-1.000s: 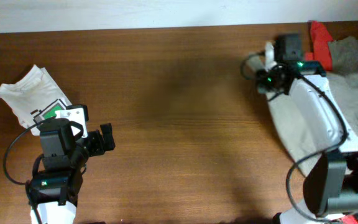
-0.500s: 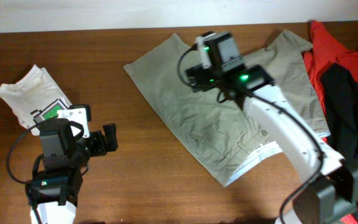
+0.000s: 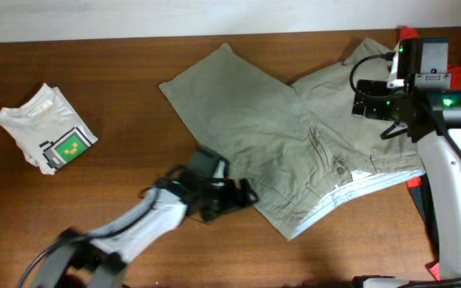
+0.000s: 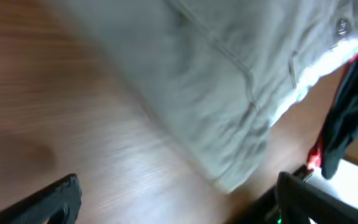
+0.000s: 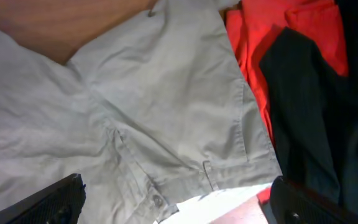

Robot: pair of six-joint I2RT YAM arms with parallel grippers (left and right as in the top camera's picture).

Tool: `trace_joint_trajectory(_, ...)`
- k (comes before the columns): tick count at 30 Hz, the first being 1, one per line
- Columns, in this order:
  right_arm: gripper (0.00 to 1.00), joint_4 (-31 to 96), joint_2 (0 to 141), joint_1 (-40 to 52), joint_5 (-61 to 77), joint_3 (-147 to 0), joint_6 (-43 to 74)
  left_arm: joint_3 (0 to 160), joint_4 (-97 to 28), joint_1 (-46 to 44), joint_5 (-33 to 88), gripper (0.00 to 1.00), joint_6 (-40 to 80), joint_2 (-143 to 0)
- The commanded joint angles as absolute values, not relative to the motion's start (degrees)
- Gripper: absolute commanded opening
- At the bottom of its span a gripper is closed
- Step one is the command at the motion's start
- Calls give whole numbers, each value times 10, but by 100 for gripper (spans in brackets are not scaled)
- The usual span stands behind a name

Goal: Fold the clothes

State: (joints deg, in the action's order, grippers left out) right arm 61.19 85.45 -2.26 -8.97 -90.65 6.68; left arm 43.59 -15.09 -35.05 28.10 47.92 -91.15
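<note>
1. The khaki shorts (image 3: 278, 144) lay spread flat on the brown wooden counter (image 3: 118, 80), right of centre.
2. Creased woven cloth, with stitched seams, pockets and a pale inner waistband.
3. Left end effector (image 3: 234, 198): wide apart, empty, by the lower edge.
4. Right end effector (image 3: 365, 98): wide apart, empty, over the waist.

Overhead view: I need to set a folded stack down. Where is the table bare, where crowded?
The table is bare between the white tee and the khaki shorts, and in front of the shorts beside the right arm. The far right is crowded: shorts, red garment. The left arm crosses the front left.
</note>
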Motion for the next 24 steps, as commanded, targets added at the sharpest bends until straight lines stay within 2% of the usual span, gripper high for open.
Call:
trace_joint_trajectory(1, 99, 614, 852, -27, -95, -911, 76, 440, -40, -433, 290, 99, 611, -983)
trace_joint_trajectory(5, 99, 618, 852, -27, -95, -911, 76, 440, 75, -515, 289, 96, 711, -1039)
trace_joint_trajectory(6, 99, 619, 852, -27, -95, -911, 76, 440, 97, -526, 286, 84, 712, -1045)
trace_joint_trajectory(7, 99, 620, 852, -27, -95, -911, 76, 440, 108, -529, 280, 68, 712, -1047)
trace_joint_trajectory(8, 99, 622, 852, -27, -95, -911, 76, 440, 114, -527, 276, 32, 712, -1047)
trace_joint_trajectory(9, 99, 622, 852, -27, -95, -911, 76, 440, 112, -521, 274, 8, 711, -1047)
trace_joint_trajectory(10, 99, 622, 852, -27, -95, -911, 76, 440, 110, -515, 274, 1, 700, -1047)
trace_joint_trajectory(12, 98, 623, 852, -27, -95, -911, 76, 440, 86, -490, 277, 0, 650, -1045)
trace_joint_trajectory(16, 99, 629, 852, -27, -97, -911, 76, 440, -79, -396, 272, 0, 512, -992)
trace_joint_trajectory(19, 99, 635, 852, -27, -97, -911, 76, 441, -202, -234, 229, 0, 408, -898)
trace_joint_trajectory(24, 99, 650, 852, -27, -97, -911, 76, 501, -193, 62, 209, 1, 320, -801)
